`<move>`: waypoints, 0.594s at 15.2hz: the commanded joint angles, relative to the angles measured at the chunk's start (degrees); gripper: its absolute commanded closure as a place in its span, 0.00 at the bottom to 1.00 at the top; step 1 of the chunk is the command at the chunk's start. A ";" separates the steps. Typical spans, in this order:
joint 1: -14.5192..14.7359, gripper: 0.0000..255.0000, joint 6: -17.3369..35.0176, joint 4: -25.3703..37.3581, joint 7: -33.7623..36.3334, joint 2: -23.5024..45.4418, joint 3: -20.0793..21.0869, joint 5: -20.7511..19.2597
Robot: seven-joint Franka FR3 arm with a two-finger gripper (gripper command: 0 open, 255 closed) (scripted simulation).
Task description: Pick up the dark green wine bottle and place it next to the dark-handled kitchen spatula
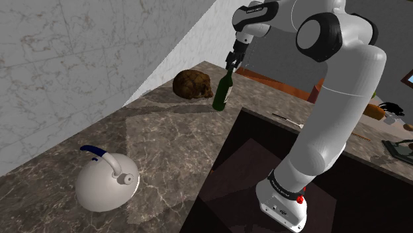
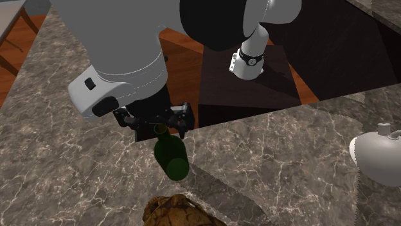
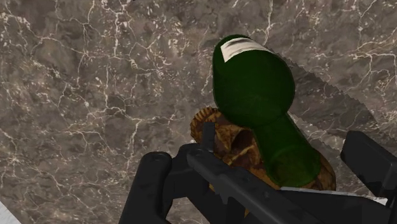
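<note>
- The dark green bottle [image 1: 223, 91] has its neck in the open pincer [image 1: 231, 63] and stands upright on the table [image 1: 152, 132].
- With no grip on it yet, it could be knocked against the brown lump [image 1: 193, 85] nearby.

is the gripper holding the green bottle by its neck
No, the gripper is open around the neck of the dark green bottle, whose body stands on the counter.

overall: hard, directional light, no glare
wall [image 1: 66, 59]: hard diagonal edge, pale lit band against grey
counter [image 1: 165, 139]: angular shadows cross the marble
bottle [image 3: 254, 89]: casts a dark shadow alongside
</note>
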 commanded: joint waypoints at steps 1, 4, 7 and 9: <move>0.00 0.00 0.09 -0.07 -0.01 0.01 0.00 0.01; 0.00 0.00 0.08 -0.06 -0.01 0.01 0.00 0.01; 0.00 1.00 0.08 -0.06 -0.01 0.01 0.00 0.01; 0.00 1.00 0.09 -0.07 -0.01 0.01 0.01 0.01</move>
